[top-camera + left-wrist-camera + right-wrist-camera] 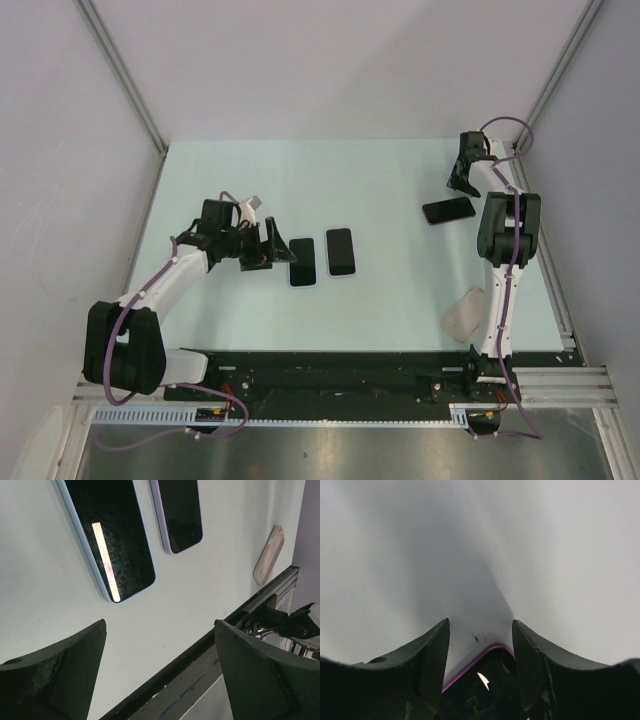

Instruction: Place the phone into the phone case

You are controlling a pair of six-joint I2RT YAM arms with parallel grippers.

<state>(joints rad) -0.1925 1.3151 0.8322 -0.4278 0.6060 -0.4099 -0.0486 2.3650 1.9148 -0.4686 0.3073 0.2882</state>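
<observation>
Three dark-screened phones lie face up on the pale table. One with a light blue rim (302, 261) and one beside it (341, 251) are in the middle. My left gripper (273, 244) is open and empty just left of them; its wrist view shows both phones (112, 540) (182, 515) ahead of the gripper (160, 622). The third phone (448, 210), purple-rimmed, lies at the back right. My right gripper (461, 184) stands open at its far end, its fingers either side of one corner (480, 685). A beige phone case (465, 312) lies at the front right.
The black rail (350, 365) runs along the table's near edge. Grey walls enclose the table left, back and right. The right arm's upright links (505, 260) stand to the right of the purple-rimmed phone and the case.
</observation>
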